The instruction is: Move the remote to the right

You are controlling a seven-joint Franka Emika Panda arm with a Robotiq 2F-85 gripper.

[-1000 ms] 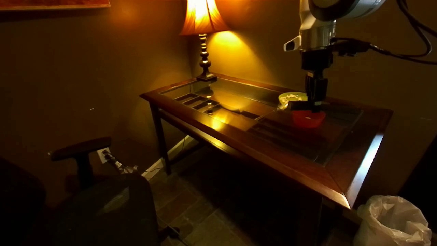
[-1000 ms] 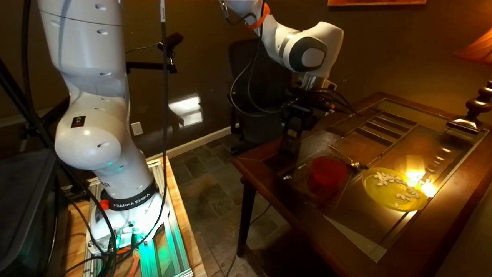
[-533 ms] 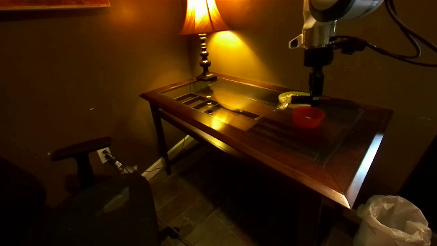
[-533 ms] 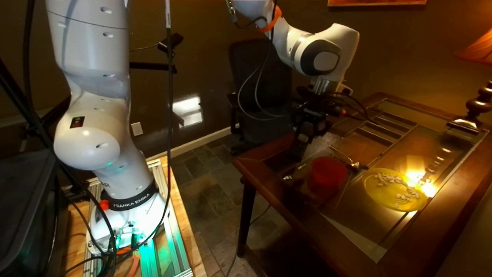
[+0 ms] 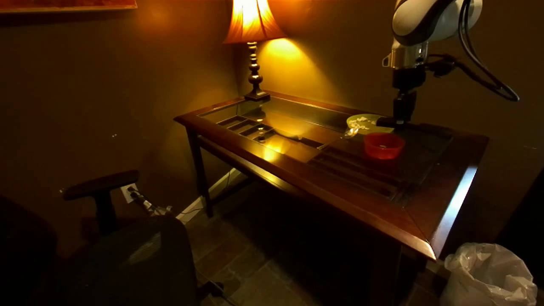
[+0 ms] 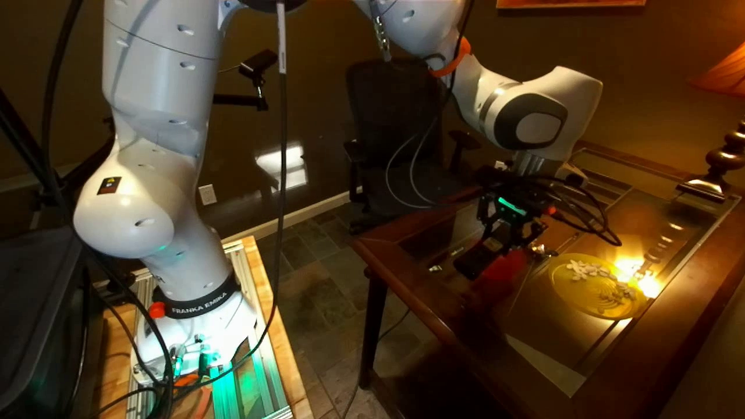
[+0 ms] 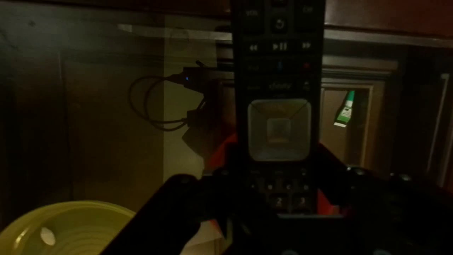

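Black tool [image 7: 277,166] squeezes a long, flat, black remote [image 7: 279,106] and holds it up above the brown wood-and-glass worktop [image 5: 314,176], close to a round red bowl [image 5: 384,154]. That bowl sits near the short edge by the white robot base [image 6: 204,340]. A round yellow-green bowl [image 6: 576,299] with white bits [image 6: 586,270] sits by the long edge next to the wall [image 5: 331,72]. A tall, orange-shaded lamp [image 5: 255,27] glows at one corner of the worktop.

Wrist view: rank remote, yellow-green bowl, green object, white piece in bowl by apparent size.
Largest to smallest, by visible area:
1. remote, cropped at top
2. yellow-green bowl, cropped too
3. green object
4. white piece
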